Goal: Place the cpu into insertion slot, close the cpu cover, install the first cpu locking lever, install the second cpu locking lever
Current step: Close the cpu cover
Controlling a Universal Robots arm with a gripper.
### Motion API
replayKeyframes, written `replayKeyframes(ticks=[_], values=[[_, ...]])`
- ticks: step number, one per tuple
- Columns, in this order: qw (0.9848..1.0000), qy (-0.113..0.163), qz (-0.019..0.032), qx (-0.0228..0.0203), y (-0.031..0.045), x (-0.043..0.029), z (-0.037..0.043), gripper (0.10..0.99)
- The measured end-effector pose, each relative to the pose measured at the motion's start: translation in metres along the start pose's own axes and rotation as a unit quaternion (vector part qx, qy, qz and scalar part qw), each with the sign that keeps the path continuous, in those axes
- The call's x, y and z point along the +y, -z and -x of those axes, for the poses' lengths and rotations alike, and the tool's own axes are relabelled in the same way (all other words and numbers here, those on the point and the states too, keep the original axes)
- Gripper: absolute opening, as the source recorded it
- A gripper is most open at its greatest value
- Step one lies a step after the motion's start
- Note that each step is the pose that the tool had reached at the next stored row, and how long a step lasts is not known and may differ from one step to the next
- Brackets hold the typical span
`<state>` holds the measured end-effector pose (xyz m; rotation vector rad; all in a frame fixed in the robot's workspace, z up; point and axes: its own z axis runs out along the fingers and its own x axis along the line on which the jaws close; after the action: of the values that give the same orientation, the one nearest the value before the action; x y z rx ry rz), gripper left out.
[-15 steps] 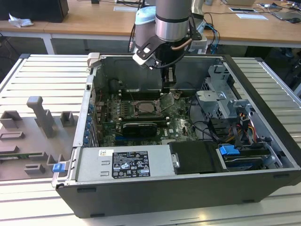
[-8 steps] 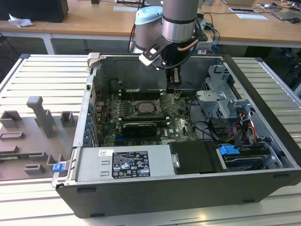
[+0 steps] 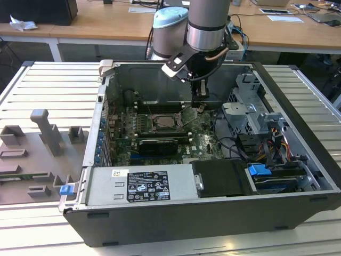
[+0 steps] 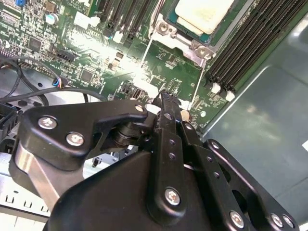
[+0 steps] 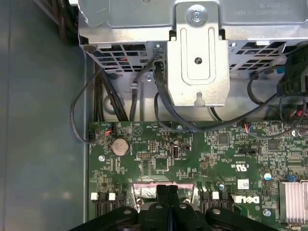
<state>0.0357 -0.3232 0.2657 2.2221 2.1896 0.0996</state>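
The cpu (image 4: 204, 14) shows a pale square top and sits in the insertion slot (image 3: 166, 122) on the green board. The cpu cover (image 4: 179, 41), a silver frame with screw heads at its corners, lies around the chip. Two thin metal levers (image 4: 146, 57) (image 4: 196, 89) run from the frame's corners toward my gripper. My gripper (image 3: 200, 105) hangs low over the board, just to the exterior view's right of the socket. Its black fingers (image 4: 166, 103) are pressed together and shut, with nothing visible between them. In the first wrist view the gripper (image 5: 166, 190) hovers over the board's edge.
Black memory slots (image 4: 245, 48) flank the socket. A metal drive cage (image 5: 197, 53) with looping black cables (image 5: 120, 96) stands beside the board. A long black expansion card (image 3: 157, 145) and the power supply (image 3: 141, 186) lie nearer the front. Grey fixtures (image 3: 42, 144) sit outside the case.
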Motion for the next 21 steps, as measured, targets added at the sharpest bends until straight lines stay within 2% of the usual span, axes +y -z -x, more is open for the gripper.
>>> replayKeyframes(ticks=[17,21], values=[[1.0000,0.000,-0.0001,-0.0001,-0.0048,0.0137,0.0000,0.106],[1.0000,0.000,-0.0008,0.0000,-0.0070,0.0203,-0.0001,0.106]])
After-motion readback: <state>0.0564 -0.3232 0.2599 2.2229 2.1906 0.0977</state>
